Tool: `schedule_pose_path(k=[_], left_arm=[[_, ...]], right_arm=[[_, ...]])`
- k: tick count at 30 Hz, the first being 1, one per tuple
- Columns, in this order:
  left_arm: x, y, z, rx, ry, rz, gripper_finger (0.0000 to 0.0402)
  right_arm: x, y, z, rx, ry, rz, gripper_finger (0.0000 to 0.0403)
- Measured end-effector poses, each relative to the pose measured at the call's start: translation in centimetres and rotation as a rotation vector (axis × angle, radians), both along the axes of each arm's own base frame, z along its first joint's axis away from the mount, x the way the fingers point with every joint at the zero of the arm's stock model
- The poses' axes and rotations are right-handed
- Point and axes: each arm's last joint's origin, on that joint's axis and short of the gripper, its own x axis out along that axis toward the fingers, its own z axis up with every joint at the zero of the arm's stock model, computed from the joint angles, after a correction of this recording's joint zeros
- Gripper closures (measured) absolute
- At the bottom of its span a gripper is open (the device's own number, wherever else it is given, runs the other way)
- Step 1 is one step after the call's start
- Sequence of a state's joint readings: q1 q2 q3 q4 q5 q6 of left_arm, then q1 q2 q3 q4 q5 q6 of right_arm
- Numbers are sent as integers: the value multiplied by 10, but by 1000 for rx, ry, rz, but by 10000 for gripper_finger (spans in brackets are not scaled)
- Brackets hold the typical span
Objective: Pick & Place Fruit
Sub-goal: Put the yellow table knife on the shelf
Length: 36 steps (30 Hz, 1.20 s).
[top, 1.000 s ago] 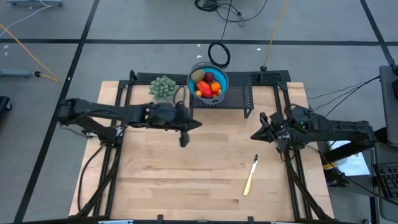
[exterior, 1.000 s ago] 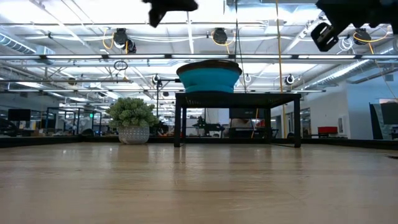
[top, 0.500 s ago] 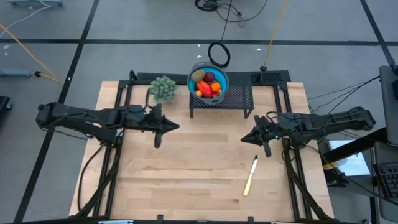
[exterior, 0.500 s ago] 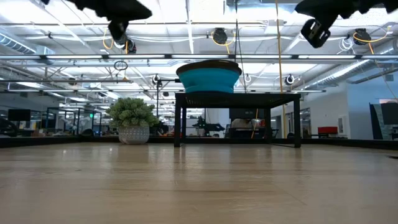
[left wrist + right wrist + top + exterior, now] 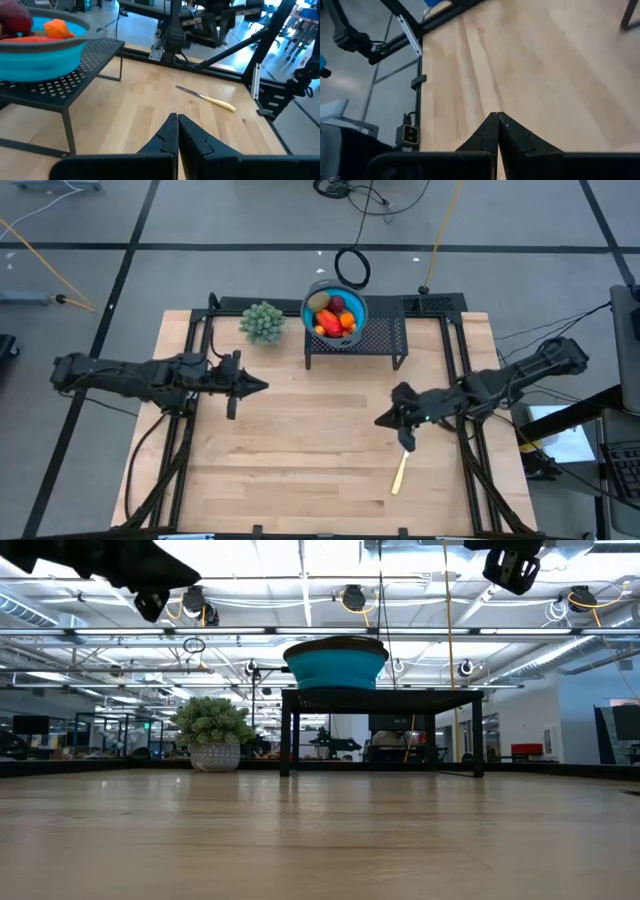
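Observation:
The fruit [image 5: 334,315], red, orange and dark red toy pieces, lies heaped in the blue bowl [image 5: 311,302]. The bowl stands on a black mesh stand [image 5: 380,337] at the table's far middle. In the left wrist view a dark red piece [image 5: 15,21] and an orange piece [image 5: 57,27] show above the bowl's rim [image 5: 40,47]. My left gripper [image 5: 262,386] hangs shut and empty above the table's left half, pointing toward the right. My right gripper [image 5: 380,421] is shut and empty above the right half, pointing left, its fingertips closed in the right wrist view [image 5: 497,116].
A bushy pale-green plant ball [image 5: 262,321] in a pot stands left of the stand. A knife with a yellow handle [image 5: 400,471] lies on the wood near the right gripper. Bare wooden tabletop [image 5: 300,440] spreads between the arms. Black frame rails [image 5: 190,340] border the table.
My left gripper has drawn back from near the stand toward the table's left edge and sunk a little, staying shut. My right gripper has swung toward the table's middle and near edge, over the knife's blade end, rolling as it went, also shut. The fruit and bowl have not moved.

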State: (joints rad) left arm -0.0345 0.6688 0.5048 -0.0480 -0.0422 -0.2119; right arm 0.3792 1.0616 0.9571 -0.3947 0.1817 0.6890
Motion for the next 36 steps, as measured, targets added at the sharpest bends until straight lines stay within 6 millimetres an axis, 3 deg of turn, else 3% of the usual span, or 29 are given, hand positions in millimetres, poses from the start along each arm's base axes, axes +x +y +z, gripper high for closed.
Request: schedule_pose_path(k=[10, 24, 30, 36], left_arm=[[-18, 1, -12, -6, -38, 1, 399], [-22, 0, -12, 42, -52, -51, 398], [-22, 0, -12, 54, -52, -56, 391], [-22, 0, -12, 73, -52, -60, 399]], right_arm=[[23, 40, -14, 210, 165, -86, 403], [18, 86, -48, 543, 576, -383, 403], [14, 100, -65, 651, 762, -507, 403], [2, 106, -69, 706, 842, -681, 403]])
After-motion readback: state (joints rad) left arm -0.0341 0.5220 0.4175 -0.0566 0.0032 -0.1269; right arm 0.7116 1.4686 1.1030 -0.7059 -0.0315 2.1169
